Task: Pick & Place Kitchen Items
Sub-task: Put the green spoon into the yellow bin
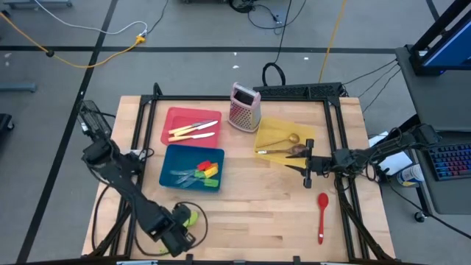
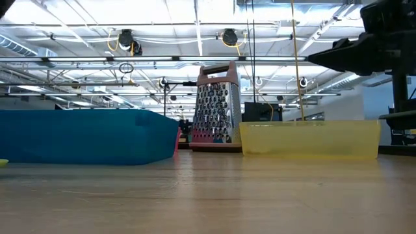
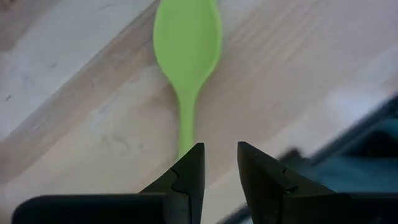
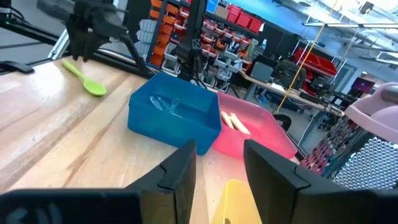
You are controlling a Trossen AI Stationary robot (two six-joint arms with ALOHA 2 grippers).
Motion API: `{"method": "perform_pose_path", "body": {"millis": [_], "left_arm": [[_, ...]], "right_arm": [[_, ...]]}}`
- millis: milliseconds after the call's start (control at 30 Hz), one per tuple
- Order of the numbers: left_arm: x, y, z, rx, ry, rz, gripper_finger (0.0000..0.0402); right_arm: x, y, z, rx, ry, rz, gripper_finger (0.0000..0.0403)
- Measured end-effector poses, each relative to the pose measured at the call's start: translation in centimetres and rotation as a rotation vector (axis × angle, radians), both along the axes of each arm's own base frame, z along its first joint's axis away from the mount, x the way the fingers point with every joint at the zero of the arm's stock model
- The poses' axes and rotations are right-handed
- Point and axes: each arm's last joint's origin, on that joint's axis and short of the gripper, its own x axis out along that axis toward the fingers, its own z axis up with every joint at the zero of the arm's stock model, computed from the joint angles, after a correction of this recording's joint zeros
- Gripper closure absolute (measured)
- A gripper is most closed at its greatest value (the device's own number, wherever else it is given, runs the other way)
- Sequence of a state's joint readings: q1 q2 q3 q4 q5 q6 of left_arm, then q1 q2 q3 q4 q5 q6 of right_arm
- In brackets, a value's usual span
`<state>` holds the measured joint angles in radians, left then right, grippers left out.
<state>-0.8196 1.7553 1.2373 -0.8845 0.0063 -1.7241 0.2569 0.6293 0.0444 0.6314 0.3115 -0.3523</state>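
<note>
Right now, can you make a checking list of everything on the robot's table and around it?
Surface: wooden table, bare at the front.
Job's things: cream-handled knives in red tray; small spatulas in blue tray; gold spoon in yellow tray; red spoon and green spoon lying on the table.
Clutter: box grater standing behind the trays.
Grippers: left gripper open at the green spoon's handle; right gripper open, empty, beside the yellow tray.
Cables: yellow and black cables on the floor.
Surroundings: keyboard, shelves with bins.
</note>
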Motion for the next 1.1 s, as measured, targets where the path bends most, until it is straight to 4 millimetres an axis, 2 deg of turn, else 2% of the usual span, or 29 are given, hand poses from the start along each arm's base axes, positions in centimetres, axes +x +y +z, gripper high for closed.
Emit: {"method": "perform_pose_path", "body": {"millis": [267,433,567,733,967,1100], "left_arm": [[0.7,-0.7,-4.5,0.106,0.103,-0.075,0.0305],[1.4,-0.9,-6.0,0.109,0.124,-0.07,0.0305],[1.6,-0.7,-6.1,0.108,0.13,-0.057,0.0316],[2.1,-0.1,-5.8,0.083,0.14,-0.029,0.0377],[3.3,1.2,-5.8,0.05,0.17,0.017,0.0364],[4.4,1.7,-5.3,0.043,0.163,0.038,0.0372]], "right_arm": [[0.0,0.0,-0.2,-0.007,0.025,0.0,0.0273],[0.0,0.0,-0.2,-0.007,0.023,0.0,0.0273],[0.0,0.0,-0.2,-0.007,0.024,0.0,0.0273],[0.0,0.0,-0.3,-0.009,0.03,0.0,0.0273],[0.0,0.0,-0.3,-0.011,0.029,0.0,0.0273],[0.0,0.0,-0.3,-0.01,0.029,0.0,0.0273]]}}
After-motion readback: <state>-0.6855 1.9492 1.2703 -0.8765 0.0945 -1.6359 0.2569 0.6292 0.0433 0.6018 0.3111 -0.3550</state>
